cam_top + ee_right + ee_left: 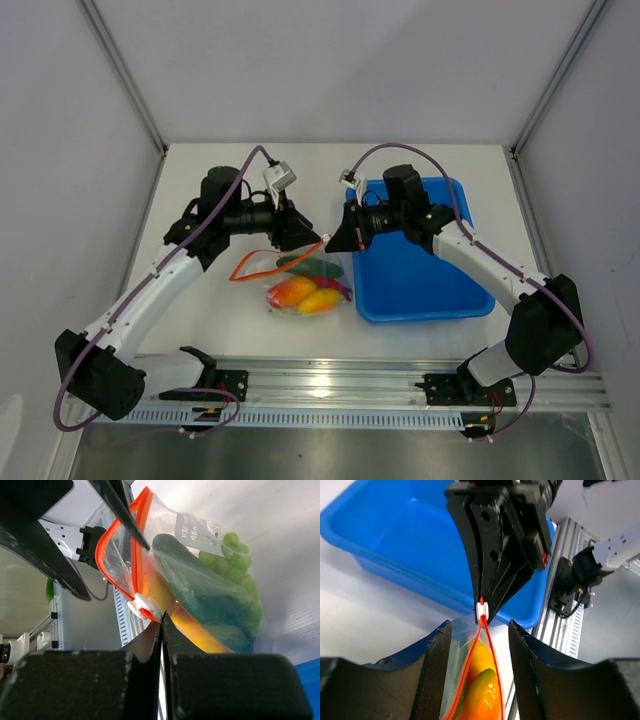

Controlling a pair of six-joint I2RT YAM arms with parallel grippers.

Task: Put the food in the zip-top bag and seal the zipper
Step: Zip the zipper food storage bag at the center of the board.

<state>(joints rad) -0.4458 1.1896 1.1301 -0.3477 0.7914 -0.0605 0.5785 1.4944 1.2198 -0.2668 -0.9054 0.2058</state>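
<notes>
The zip-top bag (300, 287) lies between the arms with the food inside: two orange-yellow mangoes (482, 690), green grapes (235, 555) and a dark green cucumber (185, 565). Its red-orange zipper (468, 672) gapes in a loop (107, 545). The strip's two sides meet at a white slider (482, 610). My right gripper (162, 622) is shut on the bag's corner, right beside that slider. My left gripper (480, 630) is open, with a finger on each side of the zipper strip and not pressing on it.
A blue tray (420, 290) stands just right of the bag, under the right arm. The aluminium rail (330, 385) with the arm bases runs along the near edge. White walls enclose the table on three sides.
</notes>
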